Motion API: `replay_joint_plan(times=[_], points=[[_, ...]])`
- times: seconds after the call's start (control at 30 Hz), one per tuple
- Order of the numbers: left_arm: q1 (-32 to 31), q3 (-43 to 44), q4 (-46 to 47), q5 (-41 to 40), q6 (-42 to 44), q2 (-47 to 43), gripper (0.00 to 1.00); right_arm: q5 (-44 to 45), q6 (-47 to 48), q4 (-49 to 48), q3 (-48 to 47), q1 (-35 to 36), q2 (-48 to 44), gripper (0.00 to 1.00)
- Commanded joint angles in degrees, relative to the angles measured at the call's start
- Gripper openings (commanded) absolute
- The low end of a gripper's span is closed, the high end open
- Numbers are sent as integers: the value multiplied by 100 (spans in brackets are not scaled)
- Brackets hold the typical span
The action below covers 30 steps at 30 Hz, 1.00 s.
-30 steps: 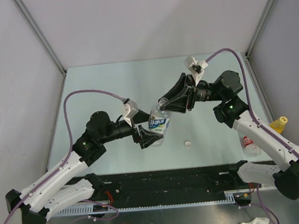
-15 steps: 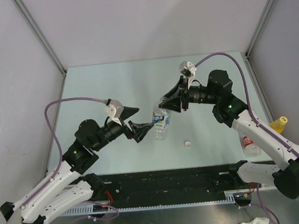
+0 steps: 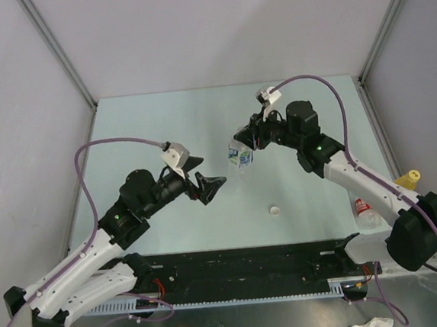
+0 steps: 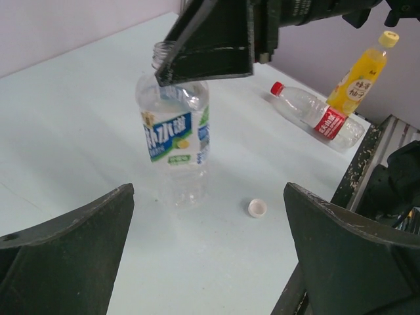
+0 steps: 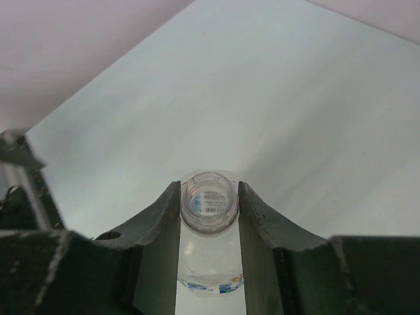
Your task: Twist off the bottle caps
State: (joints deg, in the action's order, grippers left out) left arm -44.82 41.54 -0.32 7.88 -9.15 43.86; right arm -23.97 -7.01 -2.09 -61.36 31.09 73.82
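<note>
Clamps right gripper (image 5: pixel 210 198) on the open neck of the clear bottle (image 4: pixel 176 161), upright at mid counter (image 4: pixel 79 118), mouth up, long axis vertical. Shows blue-green label (image 4: pixel 169 134) with white Chinese characters. Spreads left gripper (image 4: pixel 209 191) wide, apart.

A lab robot cell
Plain grey panels (image 3: pixel 15 112) on metal framing (image 3: pixel 57 51) wall in the pale table (image 3: pixel 161 122) under the fingers (image 4: pixel 65 256).
</note>
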Motion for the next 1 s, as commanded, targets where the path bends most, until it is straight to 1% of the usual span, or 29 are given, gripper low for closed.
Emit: replay_joint_plan(times=[0.0,0.27,0.47,0.6,0.7,0.77,0.87,0.9,0.97], points=[[37,75,72,-82,214,88,100,1084,20,-753,-60,-99,280,0],[43,183,72,-40,126,283,99,1910,271,-1893,-59,-217,1018,0],[40,221,69,16,37,321,99,2645,210,-2777,-56,-263,1658,0],[41,196,69,17,-15,321,100,3028,245,-3151,-60,-286,2101,0],[40,182,67,79,-38,346,100,3041,290,-3274,-60,-290,2356,2],[42,233,71,187,-46,383,100,2986,253,-3235,-60,-284,2418,5],[43,277,69,292,-59,419,99,2941,274,-3164,-53,-250,2468,13],[39,290,-7,297,-60,429,99,2910,303,-3139,-52,-238,2469,18],[42,319,-81,312,-72,455,99,2817,375,-3045,-58,-207,2446,33]])
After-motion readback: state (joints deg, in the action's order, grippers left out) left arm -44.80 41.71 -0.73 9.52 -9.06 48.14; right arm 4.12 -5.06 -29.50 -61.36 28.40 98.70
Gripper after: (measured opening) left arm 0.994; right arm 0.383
